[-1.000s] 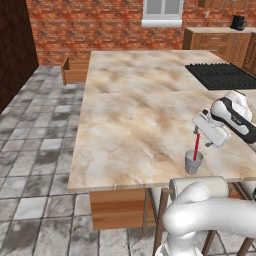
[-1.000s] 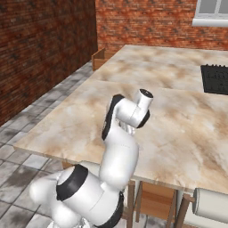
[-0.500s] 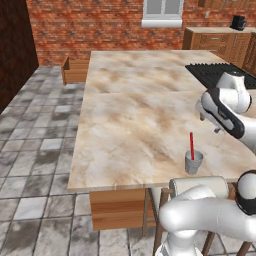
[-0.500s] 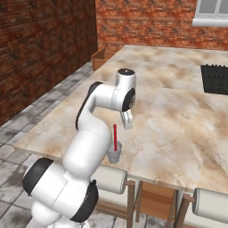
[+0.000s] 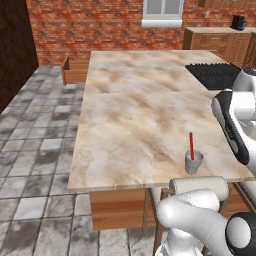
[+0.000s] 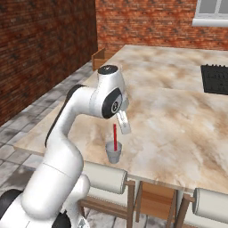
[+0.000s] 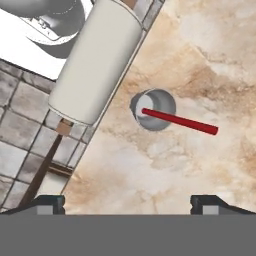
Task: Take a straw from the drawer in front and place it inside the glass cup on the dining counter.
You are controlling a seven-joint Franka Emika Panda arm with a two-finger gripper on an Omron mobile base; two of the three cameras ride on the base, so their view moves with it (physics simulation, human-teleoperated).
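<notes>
The red straw [image 6: 115, 137] stands in the small grey-blue glass cup [image 6: 114, 152], leaning slightly, near the front edge of the marbled dining counter [image 6: 178, 111]. My gripper [image 6: 124, 124] hangs open just above and to the right of the straw's top, touching nothing. Looking down in the hand view, the cup [image 7: 152, 110] and straw [image 7: 180, 121] lie ahead of my open gripper [image 7: 128, 202], with nothing between the fingertips [image 7: 50, 202]. The left base view shows the cup [image 5: 193, 162] and straw [image 5: 191, 145] on the counter [image 5: 130, 120]. An open wooden drawer [image 5: 75, 70] sticks out at the counter's far left.
A black cooktop [image 5: 215, 75] is set into the counter at the far right. Cream-cushioned stools [image 6: 104, 176] stand under the front edge, one close below the cup [image 7: 97, 65]. Wooden cabinets [image 5: 215, 40] line the brick back wall. Grey tiled floor lies to the left.
One second ago my gripper was at the straw's top over the cup. It has since lifted and drawn back, leaving the straw standing in the cup.
</notes>
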